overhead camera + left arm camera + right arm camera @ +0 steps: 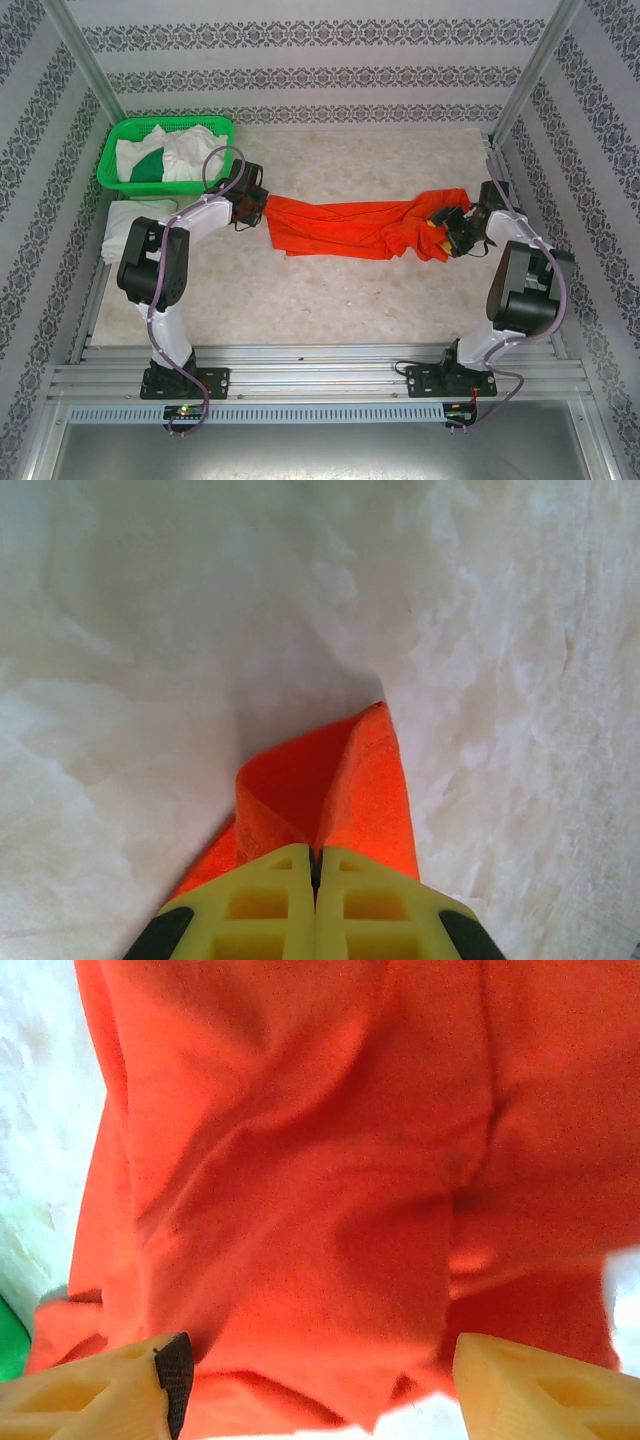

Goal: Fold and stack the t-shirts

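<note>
Orange-red cloth t-shirt (345, 228) stretched across middle of pale mottled table (350, 300), left end pinched in left gripper (262, 212), right end at right gripper (440, 232). Green plastic mesh basket (170, 122) set in far left corner, white tees (190, 155) and dark green tee (150, 168) heaped inside. White folded cloth (125, 225) laid before basket.

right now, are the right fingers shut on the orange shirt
No, the right fingers stand wide apart over the orange shirt.

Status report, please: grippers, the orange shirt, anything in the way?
Left gripper shut on orange-red t-shirt corner. Right gripper open at the bunched other end. Shirt stretched out, unfolded. Green basket far left, apart from it.
</note>
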You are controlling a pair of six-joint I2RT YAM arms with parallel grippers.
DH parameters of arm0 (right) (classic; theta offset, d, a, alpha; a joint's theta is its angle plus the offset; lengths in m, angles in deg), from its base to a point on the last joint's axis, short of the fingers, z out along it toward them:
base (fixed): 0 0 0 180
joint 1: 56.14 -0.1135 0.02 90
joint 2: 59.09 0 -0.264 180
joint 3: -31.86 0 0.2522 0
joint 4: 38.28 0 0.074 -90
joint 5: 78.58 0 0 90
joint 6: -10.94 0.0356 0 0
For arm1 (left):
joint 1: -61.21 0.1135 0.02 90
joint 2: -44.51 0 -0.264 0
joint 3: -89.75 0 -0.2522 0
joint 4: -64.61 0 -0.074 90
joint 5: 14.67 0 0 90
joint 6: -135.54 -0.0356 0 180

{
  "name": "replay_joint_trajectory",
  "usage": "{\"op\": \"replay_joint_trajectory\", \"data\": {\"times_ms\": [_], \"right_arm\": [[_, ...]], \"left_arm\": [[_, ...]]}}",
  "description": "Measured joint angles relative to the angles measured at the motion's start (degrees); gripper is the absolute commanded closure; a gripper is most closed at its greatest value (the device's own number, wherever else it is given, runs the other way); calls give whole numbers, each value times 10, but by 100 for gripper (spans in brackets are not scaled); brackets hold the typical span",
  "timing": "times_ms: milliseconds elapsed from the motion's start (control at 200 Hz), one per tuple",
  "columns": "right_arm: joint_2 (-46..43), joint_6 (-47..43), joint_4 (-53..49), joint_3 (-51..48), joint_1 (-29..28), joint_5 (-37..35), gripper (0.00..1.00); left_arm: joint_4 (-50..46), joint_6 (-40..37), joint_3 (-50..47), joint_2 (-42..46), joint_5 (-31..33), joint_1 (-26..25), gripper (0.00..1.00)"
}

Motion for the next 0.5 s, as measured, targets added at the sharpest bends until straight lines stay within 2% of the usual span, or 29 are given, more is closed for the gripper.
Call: {"op": "replay_joint_trajectory", "data": {"times_ms": [120, 265, 430, 500], "right_arm": [[32, 0, 23, 14, 0, 6, 33], [40, -1, 43, 37, 0, 20, 45], [39, 6, 71, 43, 0, 49, 47], [39, 12, 80, 42, 0, 60, 52]], "left_arm": [[0, 0, 4, 0, -2, 0, 100], [-1, 0, 4, 0, -3, 0, 100], [-1, 0, 4, 0, -3, 0, 100], [-1, 0, 4, 0, -3, 0, 100]]}}
